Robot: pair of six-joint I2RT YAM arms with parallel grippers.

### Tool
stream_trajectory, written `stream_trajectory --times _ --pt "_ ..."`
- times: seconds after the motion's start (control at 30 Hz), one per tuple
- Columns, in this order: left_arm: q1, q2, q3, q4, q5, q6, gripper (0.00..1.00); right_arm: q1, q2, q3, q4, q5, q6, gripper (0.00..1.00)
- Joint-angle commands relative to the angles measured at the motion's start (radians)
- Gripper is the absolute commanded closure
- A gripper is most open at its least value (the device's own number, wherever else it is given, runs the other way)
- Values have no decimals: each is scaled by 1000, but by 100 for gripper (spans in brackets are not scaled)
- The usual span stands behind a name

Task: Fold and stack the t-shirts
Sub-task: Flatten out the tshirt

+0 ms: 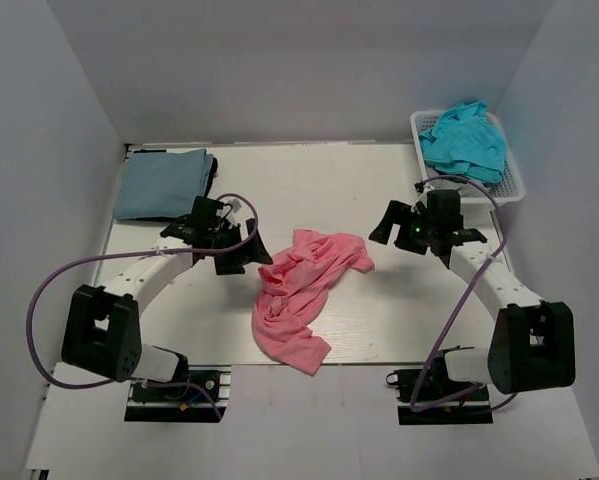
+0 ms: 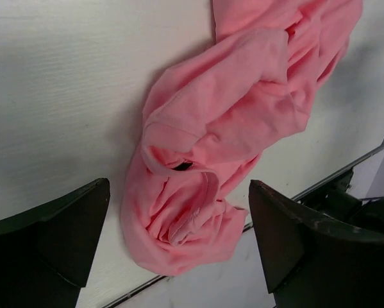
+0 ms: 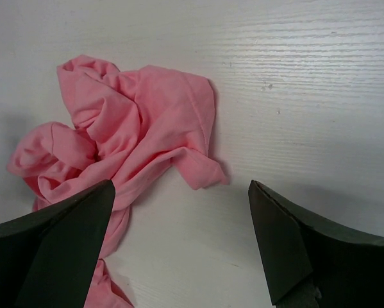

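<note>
Left pincer [image 2: 179, 184], right pincer [image 3: 180, 183], pink t-shirt [image 1: 299, 290] between

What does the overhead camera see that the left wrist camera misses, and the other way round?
Only the overhead view shows the folded blue shirt in the far left corner and the white basket holding teal clothes. Only the left wrist view shows the pink shirt and its creases up close, between the wide-open fingers of the left gripper. Both show that pink shirt crumpled on the table.

Table [image 1: 379, 180] with pink tee [image 1: 299, 295], tee stack [image 1: 161, 182], basket [image 1: 512, 188]
</note>
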Motion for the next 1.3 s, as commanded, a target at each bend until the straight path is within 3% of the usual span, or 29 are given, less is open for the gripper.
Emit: stream_trajectory --times 0.0,0.1,0.2,0.3,0.43,0.53,0.63,0.67,0.77,0.83,0.9,0.97,1.0,1.03,1.17,1.27 --pt "-45 -5 -15 60 36 37 1 11 55 43 32 -7 1 9" --pt "-70 58 -39 69 -29 37 1 22 113 55 32 7 14 9" --pt "-82 119 -39 79 -79 26 8 33 150 73 18 34 4 9" --pt "-92 150 -30 103 -92 11 18 50 173 76 21 44 -28 9" --pt "-92 187 -4 132 -122 -8 34 103 203 70 10 168 -88 9" --pt "-92 219 24 142 -108 -8 39 140 232 67 28 192 -116 9" --pt "-92 248 50 152 -108 -17 52 175 265 69 56 195 -130 9" --pt "-92 262 59 152 -108 -17 62 185 276 69 68 203 -130 9" --pt "-92 271 97 163 -108 -8 75 215 316 84 75 238 -130 9" --pt "-82 271 116 163 -98 -8 89 235 348 98 67 267 -142 9" --pt "-82 271 145 139 -98 3 100 251 377 119 61 315 -146 18" --pt "-82 239 175 126 -110 12 100 266 406 136 55 346 -111 41" --pt "-82 225 185 113 -110 12 100 266 411 147 55 352 -99 60" --pt "-82 211 195 103 -125 12 100 266 410 148 50 358 -90 96" --pt "-82 103 231 91 -165 12 100 275 336 165 47 410 -70 100" --pt "-82 -14 240 112 -191 12 100 271 160 168 47 465 -61 100"
